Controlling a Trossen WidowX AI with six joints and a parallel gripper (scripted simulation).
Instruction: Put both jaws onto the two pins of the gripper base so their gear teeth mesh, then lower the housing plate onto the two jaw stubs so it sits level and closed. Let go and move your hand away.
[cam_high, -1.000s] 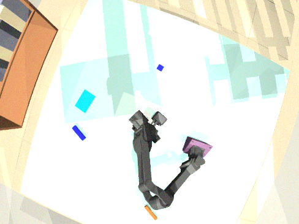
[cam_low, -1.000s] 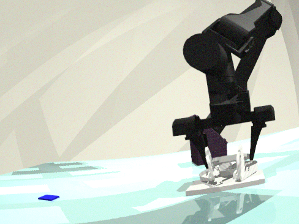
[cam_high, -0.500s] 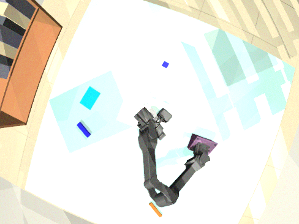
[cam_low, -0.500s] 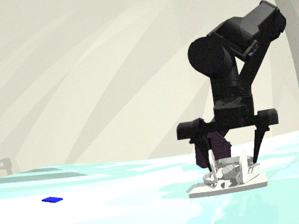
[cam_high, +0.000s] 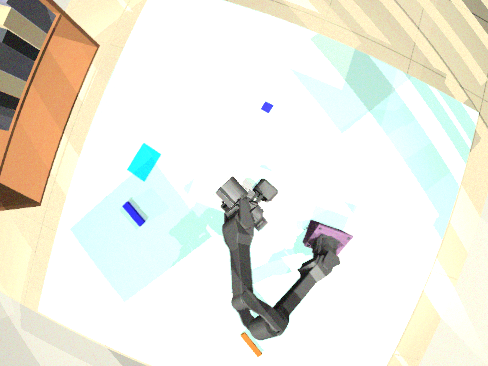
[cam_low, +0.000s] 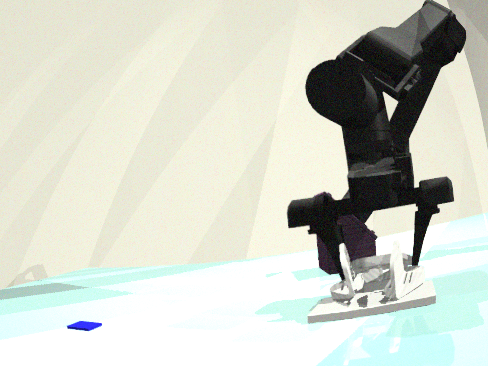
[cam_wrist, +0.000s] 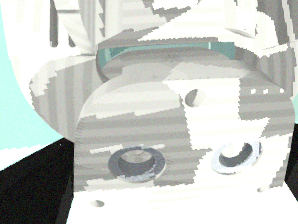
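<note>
My gripper (cam_high: 250, 189) (cam_low: 380, 272) (cam_wrist: 173, 138) points down over the white assembly, one finger on each side. It is shut on the pale housing plate (cam_wrist: 175, 132), which has two ringed holes and one smaller hole. The flat gripper base (cam_low: 370, 313) lies on the table beneath. Two thin upright pale parts, which look like the jaws, stand above it: one on the left (cam_low: 346, 265) and one on the right (cam_low: 396, 270). Whether their gear teeth mesh, and whether the plate touches the stubs, is hidden or too washed out to tell.
A purple block (cam_high: 335, 234) (cam_low: 360, 245) is at the arm's foot, behind the gripper. A small blue square (cam_high: 267, 107) (cam_low: 84, 326), a cyan rectangle (cam_high: 144, 162), a blue bar (cam_high: 134, 213) and an orange bar (cam_high: 251, 344) lie around the arm. A brown shelf (cam_high: 60, 100) is at the upper left.
</note>
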